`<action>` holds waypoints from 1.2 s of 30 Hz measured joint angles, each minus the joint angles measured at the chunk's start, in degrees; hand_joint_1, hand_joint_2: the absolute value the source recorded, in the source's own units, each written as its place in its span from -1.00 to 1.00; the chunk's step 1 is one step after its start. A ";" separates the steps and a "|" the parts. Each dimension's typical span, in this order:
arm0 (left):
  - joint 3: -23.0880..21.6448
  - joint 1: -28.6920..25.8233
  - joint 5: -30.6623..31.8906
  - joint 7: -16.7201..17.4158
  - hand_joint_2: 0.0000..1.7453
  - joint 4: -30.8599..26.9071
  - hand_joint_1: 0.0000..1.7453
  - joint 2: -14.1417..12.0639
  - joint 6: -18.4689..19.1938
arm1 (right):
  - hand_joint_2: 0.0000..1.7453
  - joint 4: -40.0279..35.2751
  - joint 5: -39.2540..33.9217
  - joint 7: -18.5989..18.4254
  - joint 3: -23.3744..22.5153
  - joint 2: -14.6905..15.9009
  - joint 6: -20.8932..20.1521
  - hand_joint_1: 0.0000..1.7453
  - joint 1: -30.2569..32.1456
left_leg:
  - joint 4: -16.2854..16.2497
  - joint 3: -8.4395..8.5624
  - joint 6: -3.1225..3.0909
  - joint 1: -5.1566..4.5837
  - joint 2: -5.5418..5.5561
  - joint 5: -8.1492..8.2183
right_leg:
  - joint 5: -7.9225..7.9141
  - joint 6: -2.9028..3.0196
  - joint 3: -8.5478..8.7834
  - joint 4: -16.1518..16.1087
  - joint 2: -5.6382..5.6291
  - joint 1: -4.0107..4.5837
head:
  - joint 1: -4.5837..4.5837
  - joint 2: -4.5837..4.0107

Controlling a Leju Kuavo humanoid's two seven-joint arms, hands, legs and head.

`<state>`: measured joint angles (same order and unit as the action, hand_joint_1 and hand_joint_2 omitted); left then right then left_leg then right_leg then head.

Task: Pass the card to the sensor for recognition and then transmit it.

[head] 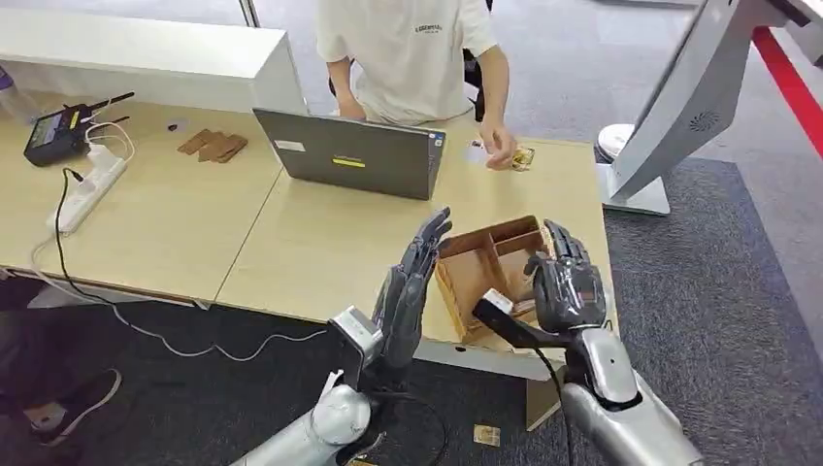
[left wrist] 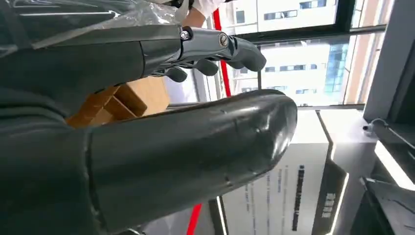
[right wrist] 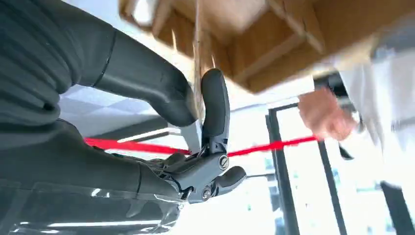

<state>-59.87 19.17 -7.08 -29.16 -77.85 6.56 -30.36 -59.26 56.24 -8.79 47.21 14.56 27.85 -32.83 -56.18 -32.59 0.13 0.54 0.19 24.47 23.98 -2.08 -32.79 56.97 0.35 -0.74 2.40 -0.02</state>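
We see one thin, flat card (right wrist: pixel 198 58) pinched edge-on between the glossy dark thumb and a finger of our right hand (head: pixel 566 282), above the one brown wooden box (head: pixel 485 267) with dividers on the pale laminate table (head: pixel 291 243). Our left hand (head: pixel 408 291) is released, fingers straight. One grey laptop (head: pixel 354 155) stands before a person (head: pixel 408 53).

The wooden box (head: pixel 490 272) sits on the surface (head: pixel 320 243) at its near edge, between my left hand (head: pixel 408 291) and my right hand (head: pixel 565 282). From the box, the laptop (head: pixel 354 153) stands at eleven o'clock, a person's hand (head: pixel 499 148) at twelve, and the power strip (head: pixel 89 189) far off at nine.
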 joint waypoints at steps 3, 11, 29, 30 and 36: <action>-0.02 0.02 -0.04 -0.04 -1.00 0.00 -1.00 0.00 0.00 | 1.00 -3.47 -0.39 -1.44 -1.33 0.44 0.30 1.00 -0.53 | 0.00 0.01 0.00 0.00 0.00 0.00 | 0.00 0.00 0.01 0.00 0.00 0.00 | -0.02 0.00; -0.09 0.47 -0.57 -0.07 -1.00 0.02 -1.00 0.48 1.62 | 1.00 -11.07 -1.24 -3.95 -4.44 1.92 -0.31 1.00 -1.46 | 0.00 -0.01 0.00 -0.02 -0.01 0.00 | -0.01 -0.01 0.00 0.00 0.00 -0.02 | 0.00 0.00; -0.46 2.90 -3.98 -4.57 -1.00 1.31 -1.00 2.34 7.24 | 1.00 -5.14 -0.96 -4.02 -3.60 -0.22 -6.01 1.00 -10.54 | 0.00 -0.05 -0.01 -0.01 0.01 -0.01 | -0.01 -0.01 0.00 0.00 0.01 -0.01 | 0.00 0.00; -0.50 3.22 -4.24 -4.87 -1.00 1.53 -1.00 2.51 7.28 | 1.00 -3.49 -1.18 -3.78 -3.43 -0.85 -5.92 1.00 -11.39 | 0.00 -0.05 -0.01 -0.01 0.01 0.00 | -0.01 -0.01 0.00 0.01 0.01 -0.01 | -0.02 0.00; -0.63 3.92 -5.14 -5.68 -1.00 2.60 -1.00 2.84 7.19 | 1.00 4.27 -1.73 -3.52 -2.27 -4.44 -5.79 1.00 -14.66 | 0.00 -0.06 0.00 0.00 0.02 0.00 | 0.00 -0.01 -0.02 0.01 0.01 0.00 | -0.02 0.00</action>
<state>-60.50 23.09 -12.22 -34.84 -75.25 9.40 -23.17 -54.99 54.51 -12.31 44.94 10.12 22.05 -47.49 -56.18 -32.65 0.13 0.54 0.20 24.46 23.98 -2.09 -32.80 56.98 0.36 -0.74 2.38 -0.02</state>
